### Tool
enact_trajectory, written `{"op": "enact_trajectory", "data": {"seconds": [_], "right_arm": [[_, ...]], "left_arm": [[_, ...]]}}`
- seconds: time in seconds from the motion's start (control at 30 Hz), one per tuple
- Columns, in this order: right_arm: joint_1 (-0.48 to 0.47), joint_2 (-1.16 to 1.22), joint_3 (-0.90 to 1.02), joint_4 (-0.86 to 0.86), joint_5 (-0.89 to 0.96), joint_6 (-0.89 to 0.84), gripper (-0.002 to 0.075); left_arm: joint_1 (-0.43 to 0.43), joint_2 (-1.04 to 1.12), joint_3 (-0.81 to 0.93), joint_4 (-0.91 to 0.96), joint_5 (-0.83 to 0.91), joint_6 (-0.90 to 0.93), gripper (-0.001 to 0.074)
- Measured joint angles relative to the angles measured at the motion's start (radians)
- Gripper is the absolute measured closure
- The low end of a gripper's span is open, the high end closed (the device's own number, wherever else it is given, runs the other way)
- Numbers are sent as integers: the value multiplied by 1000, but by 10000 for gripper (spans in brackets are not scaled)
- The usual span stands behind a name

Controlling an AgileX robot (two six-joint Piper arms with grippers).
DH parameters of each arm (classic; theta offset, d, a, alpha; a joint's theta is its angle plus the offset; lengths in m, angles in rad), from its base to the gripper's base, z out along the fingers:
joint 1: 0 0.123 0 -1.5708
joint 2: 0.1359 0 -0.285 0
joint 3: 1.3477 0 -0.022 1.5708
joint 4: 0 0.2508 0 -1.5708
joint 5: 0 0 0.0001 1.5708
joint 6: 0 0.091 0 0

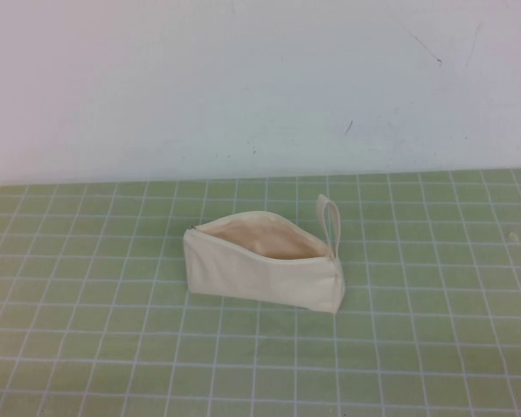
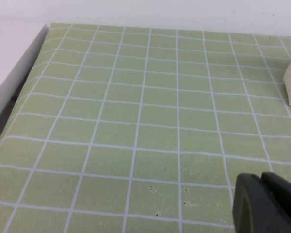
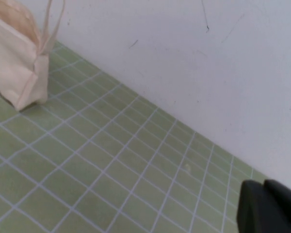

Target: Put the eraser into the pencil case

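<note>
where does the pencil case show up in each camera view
High view: the pencil case stands mid-mat, mouth open, loop at its right end.
Left wrist view: only a corner of it shows at the picture's right edge; the left gripper is low in the corner.
Right wrist view: loop end at upper left; the right gripper is low in the corner.
Shared landmark: the green grid mat.
</note>
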Motion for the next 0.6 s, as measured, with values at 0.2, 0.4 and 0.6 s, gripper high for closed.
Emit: {"op": "enact_trajectory", "data": {"seconds": [0.2, 0.4, 0.6], "right_arm": [[0, 0, 84, -173, -90, 333, 726], [-2, 0, 174, -465, -91, 729, 726], [-29, 0, 229, -486, -88, 774, 726]], "left_arm": [[0, 0, 0, 0, 0, 0, 736], [0, 0, 0, 0, 0, 0, 736], [0, 0, 0, 0, 0, 0, 736]]}}
